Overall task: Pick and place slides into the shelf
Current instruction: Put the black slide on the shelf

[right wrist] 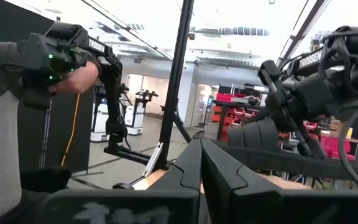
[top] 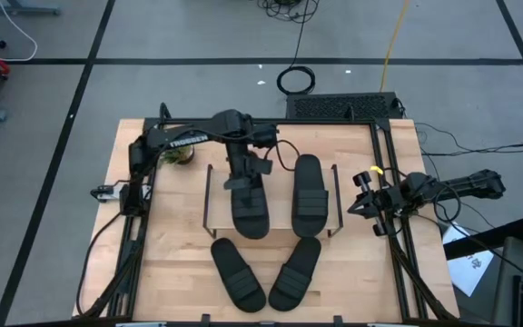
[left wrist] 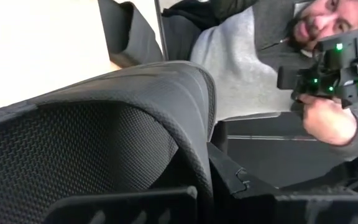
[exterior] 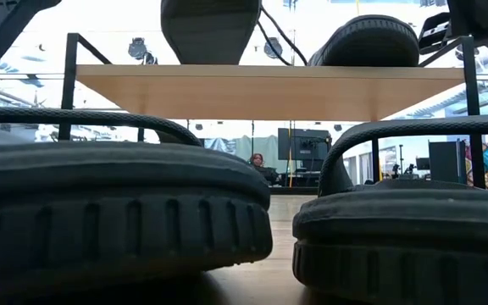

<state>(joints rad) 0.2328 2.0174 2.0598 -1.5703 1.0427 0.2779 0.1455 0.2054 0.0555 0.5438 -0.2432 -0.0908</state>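
Note:
The shelf stands mid-table; its top board also shows in the low view. One black slide lies on the top board at the right. A second slide is held tilted over the board's left half, its near end raised and past the front edge. My left gripper is shut on it. Two more slides lie on the table in front of the shelf. My right gripper waits shut and empty at the table's right edge. My left gripper holds the slide by its ribbed strap, at the strap's edge. One finger is under the strap's arch and the other is outside it. The fingers come from the far side, slanting down. Whether the slide's far end rests on the board or hangs just above it, I cannot tell.
A small green thing sits at the table's far left, beside the left arm's base. The shelf's thin black side frames stand on either side of the board. A person with a hand-held controller stands at the table's near side.

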